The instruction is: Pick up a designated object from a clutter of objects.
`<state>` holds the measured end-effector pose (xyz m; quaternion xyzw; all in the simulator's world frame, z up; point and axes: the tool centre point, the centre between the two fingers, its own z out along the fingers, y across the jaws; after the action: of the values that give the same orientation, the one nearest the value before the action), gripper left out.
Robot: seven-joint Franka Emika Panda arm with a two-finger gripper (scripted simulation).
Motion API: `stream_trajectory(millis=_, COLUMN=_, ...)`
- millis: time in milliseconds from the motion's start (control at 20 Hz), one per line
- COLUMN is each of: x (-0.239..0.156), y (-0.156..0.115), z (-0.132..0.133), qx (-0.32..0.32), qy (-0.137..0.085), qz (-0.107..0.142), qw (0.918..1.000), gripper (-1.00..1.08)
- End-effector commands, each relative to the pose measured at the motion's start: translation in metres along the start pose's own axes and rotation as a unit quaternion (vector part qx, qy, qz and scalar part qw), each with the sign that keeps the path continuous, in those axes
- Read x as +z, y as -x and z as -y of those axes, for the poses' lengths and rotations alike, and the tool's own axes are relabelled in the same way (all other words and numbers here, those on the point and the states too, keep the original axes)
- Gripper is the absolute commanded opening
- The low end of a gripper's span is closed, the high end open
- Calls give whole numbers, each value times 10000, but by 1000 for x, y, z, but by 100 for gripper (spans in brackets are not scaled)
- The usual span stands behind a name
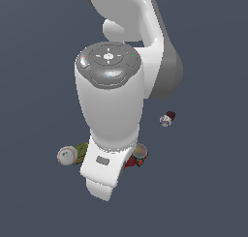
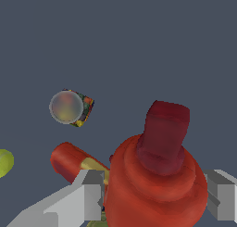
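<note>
The designated object, a bulky red drill-like toy [image 2: 157, 189], fills the near part of the wrist view, its dark maroon tip [image 2: 164, 135] pointing toward the camera and its red handle [image 2: 69, 159] reaching sideways. My gripper [image 2: 157, 196] is open, with one grey finger [image 2: 92, 193] on each side of the red body, close to it. In the exterior view the arm hides nearly all of the drill; only a red sliver [image 1: 130, 162] shows. Of the clutter of objects I also see a yellow-green ball [image 2: 4, 162] and an orange-black round-topped item [image 2: 69, 107].
In the exterior view a white baseball [image 1: 67, 155] and an olive can [image 1: 81, 150] lie together at the arm's left. The round-topped item [image 1: 140, 151] sits at its right. A maroon-white bit [image 1: 167, 118] lies apart, further back on the right.
</note>
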<state>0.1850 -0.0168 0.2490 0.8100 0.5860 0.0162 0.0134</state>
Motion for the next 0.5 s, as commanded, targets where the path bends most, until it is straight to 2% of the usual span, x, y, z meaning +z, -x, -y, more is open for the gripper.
stream_trajectory(millis=0, x=-29, y=-2, z=-4, qx=-165, qy=331, qz=-275, qw=9989, gripper=-100)
stream_trajectory(millis=450, x=-111, y=0, z=-4, qx=-672, qy=1248, qz=-1132, qw=9834, gripper=-100)
